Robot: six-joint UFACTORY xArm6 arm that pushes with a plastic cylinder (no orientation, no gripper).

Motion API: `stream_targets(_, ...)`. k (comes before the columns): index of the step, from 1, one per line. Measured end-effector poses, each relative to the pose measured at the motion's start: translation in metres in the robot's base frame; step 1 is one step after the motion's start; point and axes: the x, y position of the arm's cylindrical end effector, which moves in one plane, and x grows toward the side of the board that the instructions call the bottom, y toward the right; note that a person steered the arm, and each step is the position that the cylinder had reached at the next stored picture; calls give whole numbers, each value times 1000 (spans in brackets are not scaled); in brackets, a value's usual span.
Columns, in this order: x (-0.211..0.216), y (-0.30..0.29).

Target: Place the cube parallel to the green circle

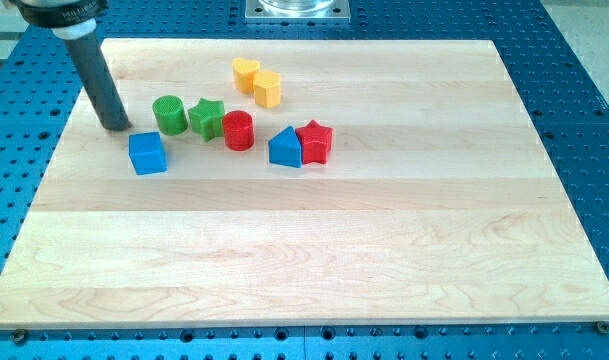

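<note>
Blue cube point(148, 153) sits just below-left of the green circle point(169, 114), looks light, rigid & prob slippery on the wooden board point(384, 250), so w/ no fingers to open or close, you push a flat face w/ my tip point(117, 126), now just up-left of it.

A pale wooden worktop point(314, 250) fills most of the view, its grain running in long bands from the left edge to the right edge. It rests on a blue metal base point(574, 90) drilled with a regular grid of small holes, which shows as a border beyond all four edges and widest past the two far corners. Beyond the middle of the far edge sits a grey metal mounting plate point(297, 9), cut off by the view's top. The light is even and bright, with only soft, short shadows.
</note>
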Motion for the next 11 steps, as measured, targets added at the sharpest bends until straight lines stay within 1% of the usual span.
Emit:
stream_targets(1, -2, 85)
stream_targets(2, 21, 96)
stream_targets(3, 58, 92)
stream_targets(5, 84, 66)
stream_targets(6, 46, 41)
stream_targets(7, 47, 30)
stream_targets(8, 64, 13)
stream_targets(9, 16, -18)
stream_targets(11, -84, -28)
